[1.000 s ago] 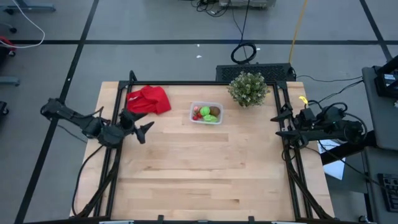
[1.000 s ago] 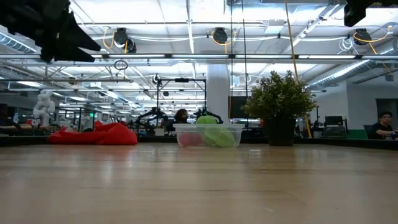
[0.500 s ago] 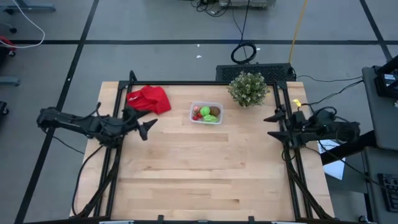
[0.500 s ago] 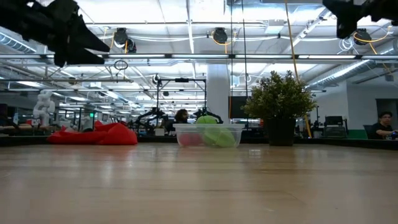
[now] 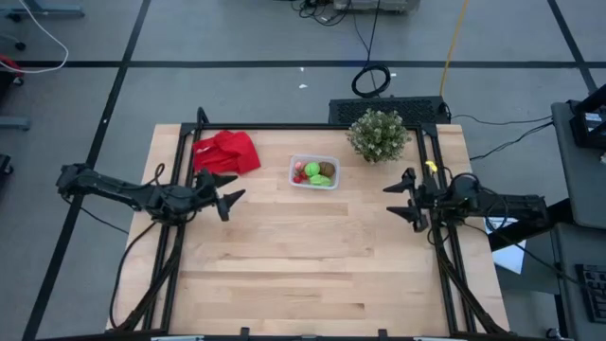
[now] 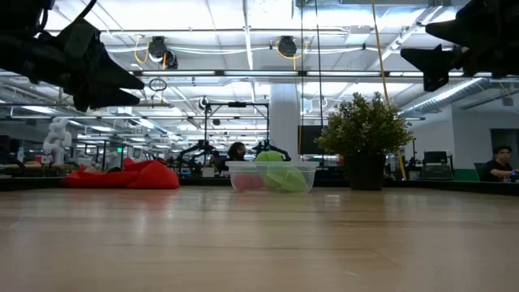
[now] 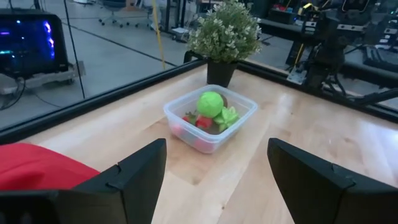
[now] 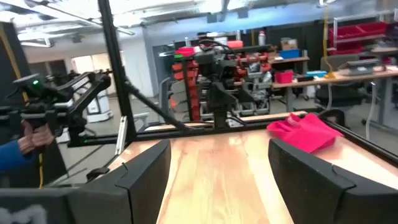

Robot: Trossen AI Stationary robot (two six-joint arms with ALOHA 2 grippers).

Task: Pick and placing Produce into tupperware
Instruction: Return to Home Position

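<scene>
The produce (image 5: 314,172) was seen gathered inside the tupperware (image 5: 313,158), which stood on the far middle part of the wooden table (image 5: 312,275), between a red cloth (image 5: 225,152) and a potted plant (image 5: 378,134). In the left wrist view, a round green piece (image 7: 210,103), a leafy green piece (image 7: 227,116) and red pieces (image 7: 202,121) were shown lying together in the clear box; from above, a brown piece (image 5: 327,170) was also made out at the side nearest the plant. No piece was seen on the bare wood.

The left gripper (image 5: 233,201) was held above the table's left side, just in front of the cloth and well apart from the box, with its fingers (image 7: 134,177) spread wide and nothing between them. The right gripper (image 5: 398,199) was held above the right edge, in front of the plant, its fingers (image 8: 146,168) likewise spread and empty. In the low view both were shown raised clear of the tabletop. A seated person (image 6: 501,162) was visible in the room beyond.
</scene>
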